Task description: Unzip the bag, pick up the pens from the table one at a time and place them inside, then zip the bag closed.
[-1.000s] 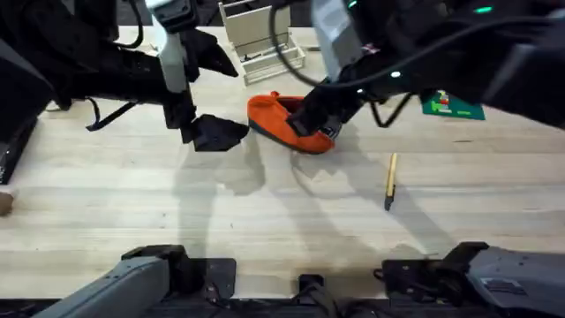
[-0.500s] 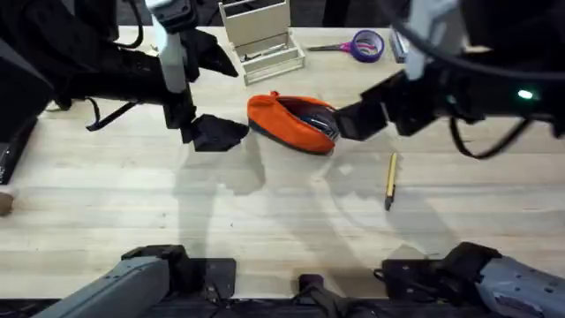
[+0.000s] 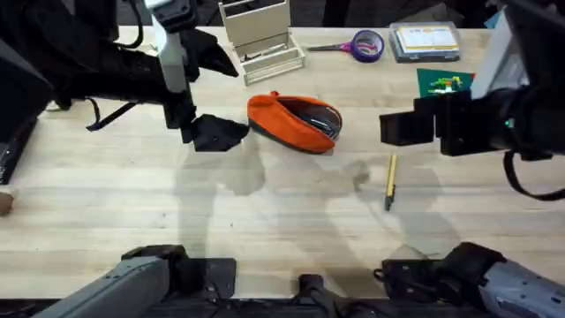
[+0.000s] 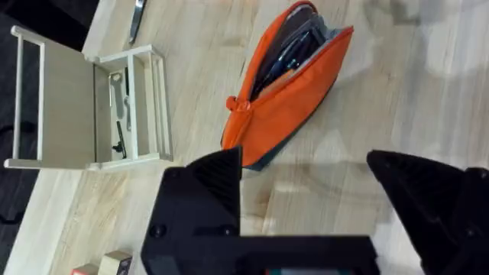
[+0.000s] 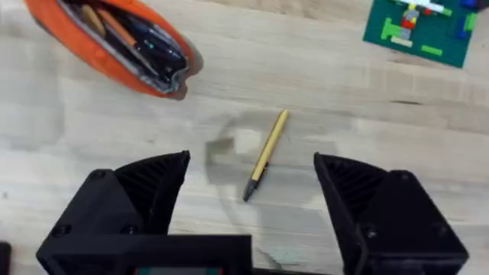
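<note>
One pen left on the worktop, bag unzipped and waiting.

The right tool (image 5: pixel 252 191) hangs wide and empty above the yellowish-tan pen (image 3: pixel 390 180), which lies alone on the bare worktop (image 3: pixel 265 230), right of and nearer than the bag (image 3: pixel 294 122). To take it well, I judge the tool should come straight down with its jaws across the shaft near its middle, not along it, and close gently so the pen does not roll away. The left tool (image 4: pixel 306 206), also wide and empty, hovers just left of the bag. Its mouth gapes open, showing dark lining and several pens already lying lengthwise inside.
</note>
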You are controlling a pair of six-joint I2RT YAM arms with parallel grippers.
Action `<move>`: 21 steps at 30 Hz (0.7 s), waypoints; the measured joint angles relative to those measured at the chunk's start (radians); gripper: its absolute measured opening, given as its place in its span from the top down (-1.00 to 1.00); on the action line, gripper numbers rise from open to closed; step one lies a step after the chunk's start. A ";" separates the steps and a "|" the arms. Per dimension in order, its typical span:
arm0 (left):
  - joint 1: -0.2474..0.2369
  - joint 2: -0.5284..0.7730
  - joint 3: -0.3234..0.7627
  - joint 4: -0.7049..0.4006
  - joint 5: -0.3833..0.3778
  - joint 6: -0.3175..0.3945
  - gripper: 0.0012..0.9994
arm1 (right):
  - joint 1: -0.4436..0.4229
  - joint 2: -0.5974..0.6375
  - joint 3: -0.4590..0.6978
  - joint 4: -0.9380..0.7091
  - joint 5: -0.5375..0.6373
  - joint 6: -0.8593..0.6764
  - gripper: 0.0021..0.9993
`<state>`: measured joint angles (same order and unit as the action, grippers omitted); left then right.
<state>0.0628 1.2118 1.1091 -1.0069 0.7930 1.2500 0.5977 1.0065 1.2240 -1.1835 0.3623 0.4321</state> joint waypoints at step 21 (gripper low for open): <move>0.000 0.000 0.000 0.000 0.001 0.000 -0.99 | -0.237 0.000 -0.245 0.156 -0.044 0.097 -1.00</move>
<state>0.0628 1.2118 1.1091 -1.0070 0.7937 1.2502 0.3603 1.0065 0.9786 -1.0276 0.3188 0.5287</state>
